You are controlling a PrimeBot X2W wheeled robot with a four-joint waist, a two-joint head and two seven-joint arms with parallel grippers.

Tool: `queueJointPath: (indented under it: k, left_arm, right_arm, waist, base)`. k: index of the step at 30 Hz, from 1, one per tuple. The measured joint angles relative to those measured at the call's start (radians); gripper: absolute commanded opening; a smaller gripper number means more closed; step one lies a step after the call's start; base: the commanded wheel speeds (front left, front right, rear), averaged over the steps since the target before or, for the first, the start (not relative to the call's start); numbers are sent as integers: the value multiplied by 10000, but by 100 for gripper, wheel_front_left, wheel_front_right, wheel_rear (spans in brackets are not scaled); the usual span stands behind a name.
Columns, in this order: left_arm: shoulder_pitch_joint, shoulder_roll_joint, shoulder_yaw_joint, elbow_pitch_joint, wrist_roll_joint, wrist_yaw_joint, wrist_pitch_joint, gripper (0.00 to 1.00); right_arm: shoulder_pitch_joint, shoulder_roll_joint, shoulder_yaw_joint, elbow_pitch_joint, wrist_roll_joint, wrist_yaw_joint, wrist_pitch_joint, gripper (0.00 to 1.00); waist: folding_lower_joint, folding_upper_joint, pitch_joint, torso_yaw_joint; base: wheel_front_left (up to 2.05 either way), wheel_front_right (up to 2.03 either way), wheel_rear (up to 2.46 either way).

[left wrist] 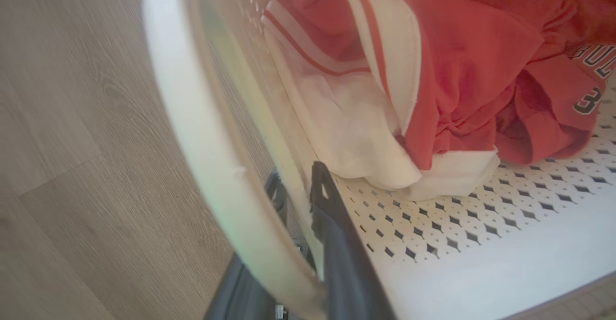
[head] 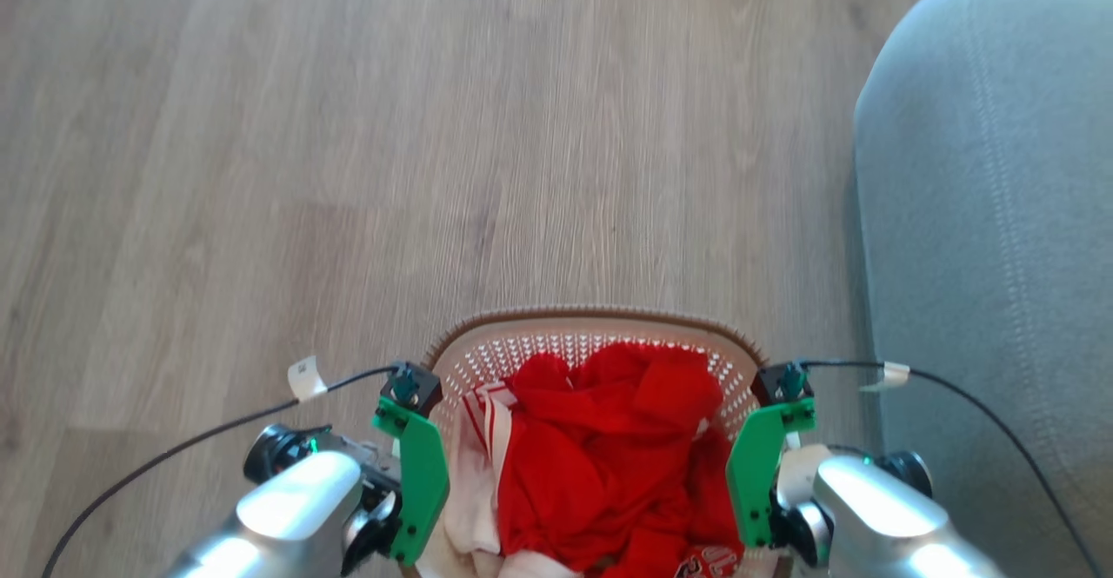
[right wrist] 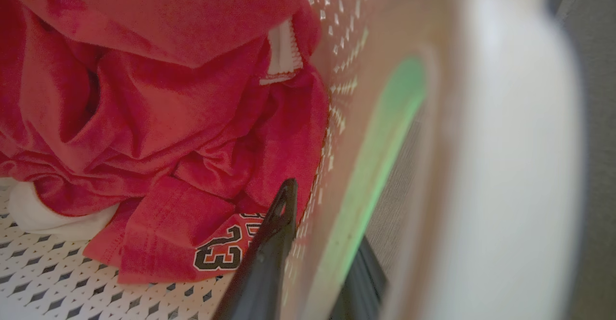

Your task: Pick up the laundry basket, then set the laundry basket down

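The laundry basket [head: 591, 314], white perforated plastic with a brown woven-look rim, sits low in the head view between my two arms. Red and white clothes [head: 609, 448] fill it. My left gripper [head: 421, 479] is at its left side and my right gripper [head: 753, 474] at its right side. In the left wrist view my left gripper [left wrist: 296, 175] is shut across the basket wall [left wrist: 269, 132] under the white handle [left wrist: 192, 118]. In the right wrist view my right gripper [right wrist: 327, 214] clamps the opposite wall beside the other handle [right wrist: 505, 142]. Whether the basket touches the floor I cannot tell.
A grey-green sofa [head: 1000, 213] stands close on the right, near my right arm. Pale wooden floor [head: 348, 169] stretches ahead and to the left. Black cables [head: 217, 428] trail from both wrists.
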Motion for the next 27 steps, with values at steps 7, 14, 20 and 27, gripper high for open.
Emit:
queueJointPath:
  k: [7,14,20,27]
  left_arm:
    - [537,199,-2,-441,19,6,161,0]
    - [1003,470,0,-1122,132,79,690,0]
    - [1083,721,2,-1523,134,79,943,0]
    - [1083,769,-4,-1607,196,79,1043,0]
  right_arm:
    - [620,-8,8,-67,82,0,-127,0]
    - [1010,-8,-40,-54,82,0,-109,0]
    - [1114,-6,-71,-176,81,0,21,0]
    - [1221,-6,-169,-280,23,0,150,0]
  waist:
    - [0,0,-914,32]
    - [0,0,-1377,137]
    - [0,0,-1456,157]
    - [0,0,-1404,126]
  base:
    - [0,0,0]
    - [0,0,0]
    - [0,0,0]
    - [0,0,0]
